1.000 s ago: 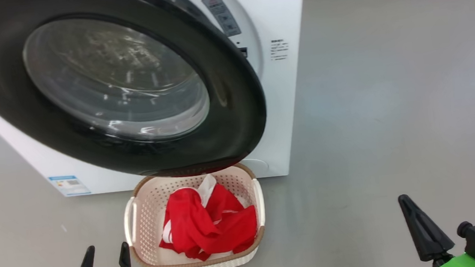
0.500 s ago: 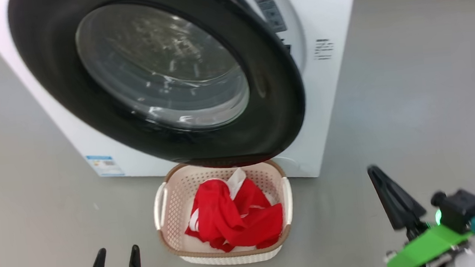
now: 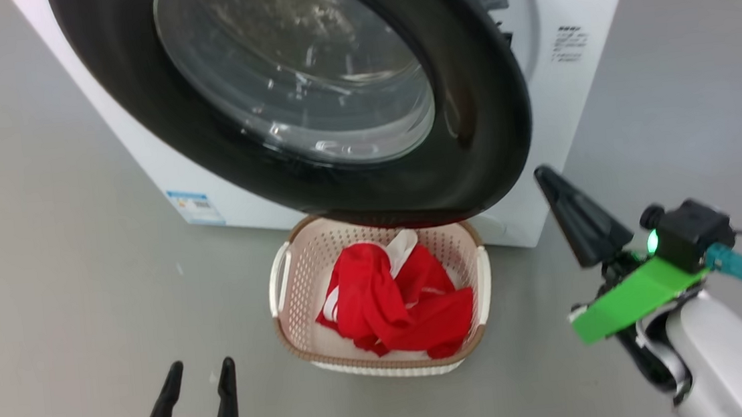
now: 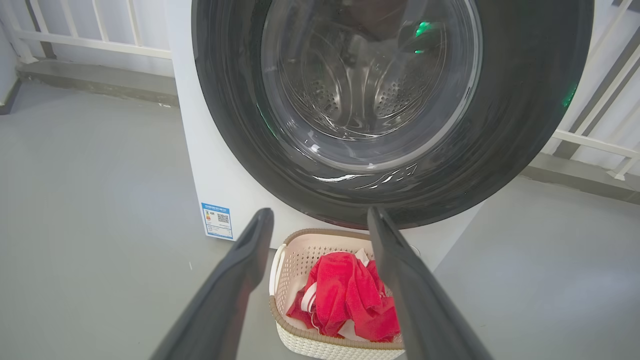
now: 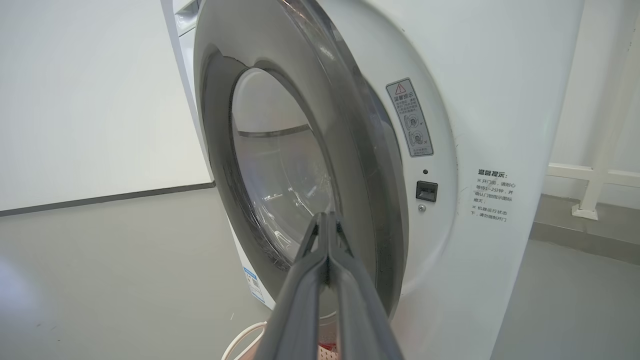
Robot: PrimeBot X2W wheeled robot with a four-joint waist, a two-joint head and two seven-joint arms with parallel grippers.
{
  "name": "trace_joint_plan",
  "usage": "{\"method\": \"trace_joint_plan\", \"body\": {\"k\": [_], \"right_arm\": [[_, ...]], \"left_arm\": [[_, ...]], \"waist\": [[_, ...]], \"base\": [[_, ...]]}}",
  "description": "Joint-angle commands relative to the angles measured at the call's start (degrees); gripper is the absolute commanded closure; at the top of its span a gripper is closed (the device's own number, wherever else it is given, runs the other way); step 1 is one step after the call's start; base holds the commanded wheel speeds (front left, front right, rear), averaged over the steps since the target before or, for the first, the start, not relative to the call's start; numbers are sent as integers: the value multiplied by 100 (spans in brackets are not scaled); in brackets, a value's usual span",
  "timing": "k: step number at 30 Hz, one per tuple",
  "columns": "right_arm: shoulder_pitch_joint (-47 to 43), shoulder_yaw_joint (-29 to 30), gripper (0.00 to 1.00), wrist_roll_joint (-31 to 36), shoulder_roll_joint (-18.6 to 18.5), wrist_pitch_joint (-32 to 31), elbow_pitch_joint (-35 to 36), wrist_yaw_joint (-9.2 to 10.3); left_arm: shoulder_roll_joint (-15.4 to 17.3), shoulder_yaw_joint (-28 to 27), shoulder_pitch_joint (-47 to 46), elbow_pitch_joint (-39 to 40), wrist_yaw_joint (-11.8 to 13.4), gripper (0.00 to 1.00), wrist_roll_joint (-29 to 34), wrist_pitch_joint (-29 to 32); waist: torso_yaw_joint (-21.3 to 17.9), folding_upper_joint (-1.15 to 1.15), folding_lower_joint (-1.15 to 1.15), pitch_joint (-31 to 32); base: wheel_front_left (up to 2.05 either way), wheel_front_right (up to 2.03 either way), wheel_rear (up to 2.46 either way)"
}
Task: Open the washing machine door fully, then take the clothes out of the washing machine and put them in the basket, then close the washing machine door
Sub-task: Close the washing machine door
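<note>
Washing machine door (image 3: 294, 94) is seen standing ajar, swung out from the white washing machine (image 3: 556, 98) over the far end of the basket (image 3: 385, 367), with its free edge to the right. Closing is judged to be what is left: the red clothes (image 3: 393, 307) are heaped in the basket, set on the floor just in front of the machine. The door is expected to be stiff and weighty and its glossy black rim slippery, so a push on the right rim is favoured over a pinch. The right gripper (image 3: 543, 176) is pressed shut on nothing, just beside that rim. The left gripper (image 3: 200, 364) is spread wide and empty, near left. A warning sticker (image 5: 410, 117) and a printed notice (image 5: 492, 195) headed 温馨提示 are made out. The blue label (image 3: 195, 207) cannot be read.
</note>
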State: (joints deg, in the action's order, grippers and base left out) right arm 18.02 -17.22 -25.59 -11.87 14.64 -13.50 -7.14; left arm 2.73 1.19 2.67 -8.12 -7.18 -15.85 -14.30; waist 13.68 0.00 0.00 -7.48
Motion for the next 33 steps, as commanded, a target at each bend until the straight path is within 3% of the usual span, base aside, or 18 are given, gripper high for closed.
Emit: {"method": "trace_joint_plan", "body": {"k": [1,21,33], "right_arm": [[304,-100,100,-84,-68,36,36,-35],[1422,-173,100,-163,-429,36,-496,-35],[1921,266,100,-151,-558,36,-539,-35]], "left_arm": [[15,-134,-252,160,-31,0,-83,-70],[15,367,-860,269,59,0,-330,-70],[15,588,-1135,394,126,0,-410,-70]], "waist": [[168,0,0,-249],[460,0,0,-1181],[592,0,0,-1606]], "base": [[0,0,0],[0,0,0],[0,0,0]]}}
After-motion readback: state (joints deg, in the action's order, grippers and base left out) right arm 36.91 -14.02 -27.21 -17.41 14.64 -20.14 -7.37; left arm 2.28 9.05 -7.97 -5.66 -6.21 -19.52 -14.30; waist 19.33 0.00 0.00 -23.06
